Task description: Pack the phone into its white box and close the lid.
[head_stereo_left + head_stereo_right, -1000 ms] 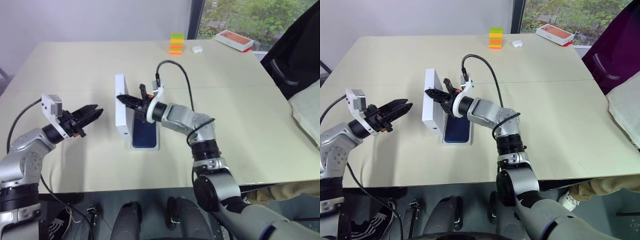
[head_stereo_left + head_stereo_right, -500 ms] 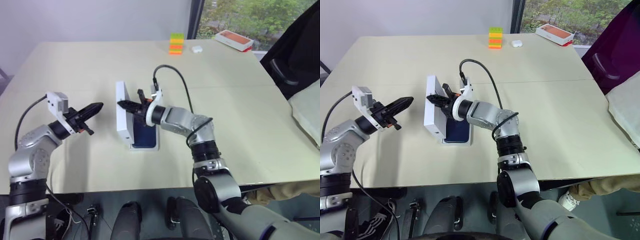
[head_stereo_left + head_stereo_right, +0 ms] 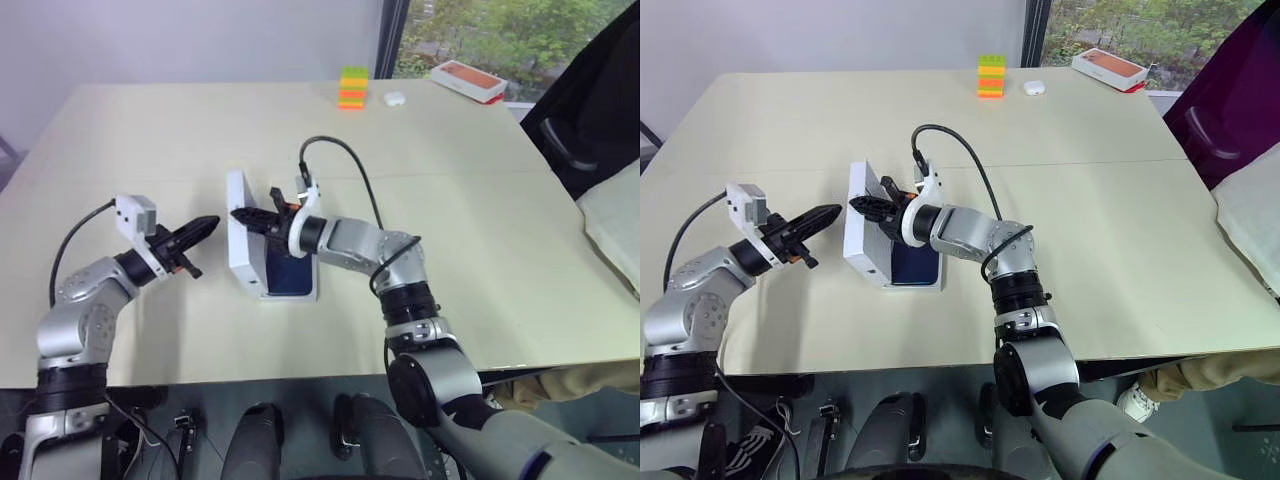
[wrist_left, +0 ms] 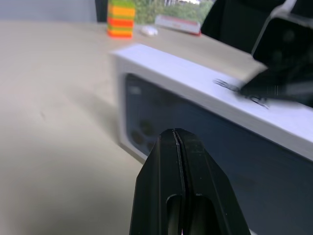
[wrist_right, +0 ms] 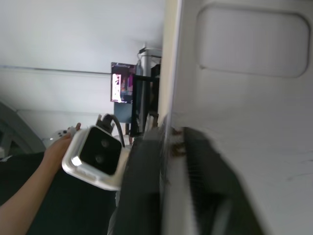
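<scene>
The lid (image 3: 244,235) stands on its long edge on the table, tilted, its white side wall facing up. Its printed dark blue face (image 4: 205,142) looks toward my left arm. Right beside it the phone (image 3: 290,272) lies flat in the white box (image 3: 292,297). My right gripper (image 3: 256,214) reaches over the phone, level, with its fingers (image 5: 142,191) astride the lid's upper wall and slightly apart, open. My left gripper (image 3: 207,223) is shut and empty, its tip a short way left of the lid's printed face, apart from it.
At the table's far edge stand a stack of coloured blocks (image 3: 352,87), a small white item (image 3: 394,98) and an orange-and-white box (image 3: 468,80). A dark chair (image 3: 590,120) and pale cloth (image 3: 615,225) lie to the right. A person's hand (image 5: 56,152) shows behind.
My left gripper has shut fully and moved right and down toward the lid. My right gripper has sunk a little with the lid, and its fingers have loosened on the wall.
</scene>
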